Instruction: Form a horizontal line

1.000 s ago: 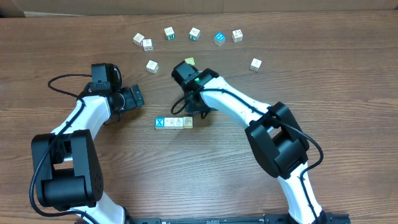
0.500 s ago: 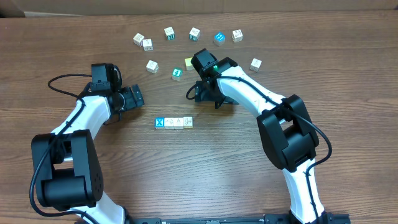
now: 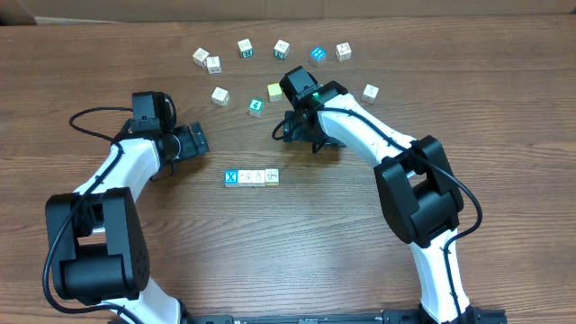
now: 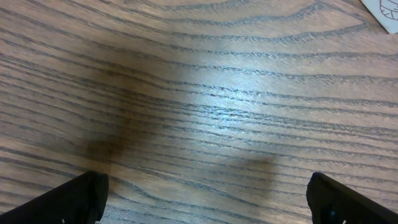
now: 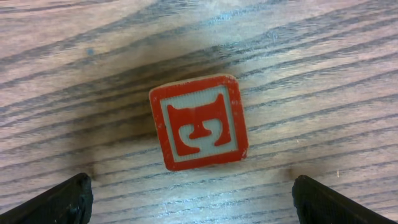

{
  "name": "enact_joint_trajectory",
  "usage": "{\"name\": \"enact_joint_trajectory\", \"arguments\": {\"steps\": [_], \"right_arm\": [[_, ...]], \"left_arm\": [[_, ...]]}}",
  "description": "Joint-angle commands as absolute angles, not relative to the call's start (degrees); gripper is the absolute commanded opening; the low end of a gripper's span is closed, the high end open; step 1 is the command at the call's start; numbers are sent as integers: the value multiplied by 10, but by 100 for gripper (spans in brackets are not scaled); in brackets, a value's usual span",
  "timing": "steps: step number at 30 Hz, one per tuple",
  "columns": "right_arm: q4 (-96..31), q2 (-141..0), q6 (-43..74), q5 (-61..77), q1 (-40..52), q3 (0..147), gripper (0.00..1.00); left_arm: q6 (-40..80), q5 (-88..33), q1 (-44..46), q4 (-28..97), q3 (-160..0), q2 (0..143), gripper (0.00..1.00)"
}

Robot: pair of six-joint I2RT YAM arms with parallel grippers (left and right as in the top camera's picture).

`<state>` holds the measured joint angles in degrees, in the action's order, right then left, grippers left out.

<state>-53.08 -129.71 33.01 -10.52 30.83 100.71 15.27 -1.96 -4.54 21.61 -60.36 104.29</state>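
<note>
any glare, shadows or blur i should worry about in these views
Left wrist view: a pale glare patch on the table mid-frame, a dark shadow to its left, grain sharp. Right wrist view: the red block is in focus, with soft shadow on the wood around it. Overhead view: even light, no glare, but the row of blocks is too small to read.

The left arm [image 3: 121,171] bends in from the near-left; its left gripper [image 3: 191,141] points rightward, fingers [image 4: 81,194] spread wide; the right arm [image 3: 369,139] reaches toward centre, with the right gripper [image 3: 298,138] aimed down and its fingers likewise parted.
</note>
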Motion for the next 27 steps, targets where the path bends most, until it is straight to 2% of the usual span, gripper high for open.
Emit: {"name": "enact_joint_trajectory", "arguments": {"steps": [1, 27], "right_arm": [[-524, -1299, 330, -111, 307, 1004, 100], [-508, -1299, 330, -111, 307, 1004, 100]], "left_arm": [[159, -24, -45, 216, -601, 1050, 99], [158, -24, -45, 216, -601, 1050, 100]]}}
